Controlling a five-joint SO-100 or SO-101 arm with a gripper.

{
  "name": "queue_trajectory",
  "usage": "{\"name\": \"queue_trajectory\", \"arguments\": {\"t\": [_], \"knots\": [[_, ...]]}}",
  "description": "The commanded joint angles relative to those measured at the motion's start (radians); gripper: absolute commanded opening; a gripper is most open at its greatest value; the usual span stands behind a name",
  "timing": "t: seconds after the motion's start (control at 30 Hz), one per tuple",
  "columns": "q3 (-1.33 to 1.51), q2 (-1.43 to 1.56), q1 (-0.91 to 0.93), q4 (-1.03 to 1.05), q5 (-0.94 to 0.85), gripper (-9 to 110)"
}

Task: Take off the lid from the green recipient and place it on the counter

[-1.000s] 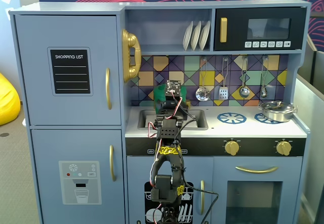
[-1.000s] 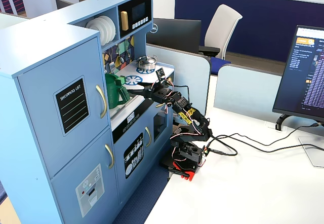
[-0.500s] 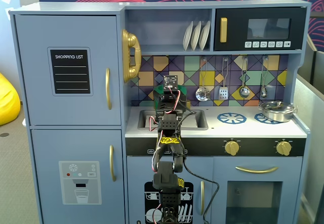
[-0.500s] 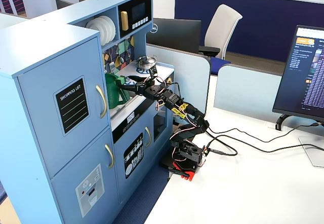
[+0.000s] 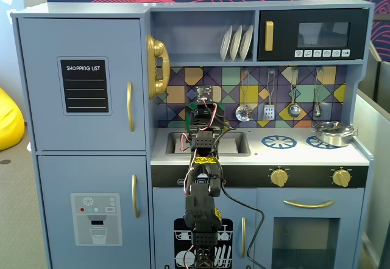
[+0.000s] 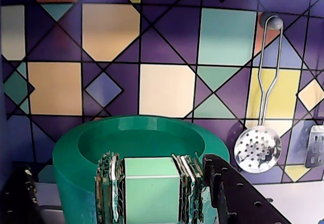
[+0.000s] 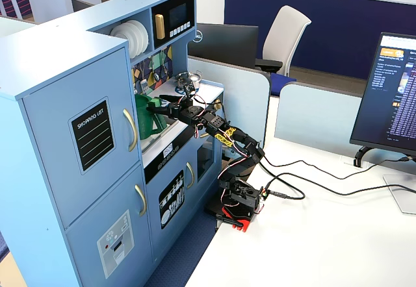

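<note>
One lid, one pincer open around its handle

Arm extends from its base toward 10 o'clock in a fixed view, elbow bent, forearm roughly level. Gripper at 6 o'clock in wrist view, black fingers open around the lid handle.

A dark green lid with a lighter green handle is seen in the wrist view. The backsplash is patterned with purple, cream, yellow, teal and orange geometric tiles divided by black lines. A silver skimmer is shown against it. The kitchen is coloured blue-grey, with gold handles and blue burner rings printed on a white counter.
</note>
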Motion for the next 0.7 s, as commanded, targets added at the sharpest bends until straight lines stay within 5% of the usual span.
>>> {"name": "queue_trajectory", "arguments": {"t": [0.0, 0.67], "knots": [[-0.072, -0.031, 0.026, -0.035, -0.014, 35], [-0.118, -0.123, 0.051, -0.026, -0.002, 29]]}}
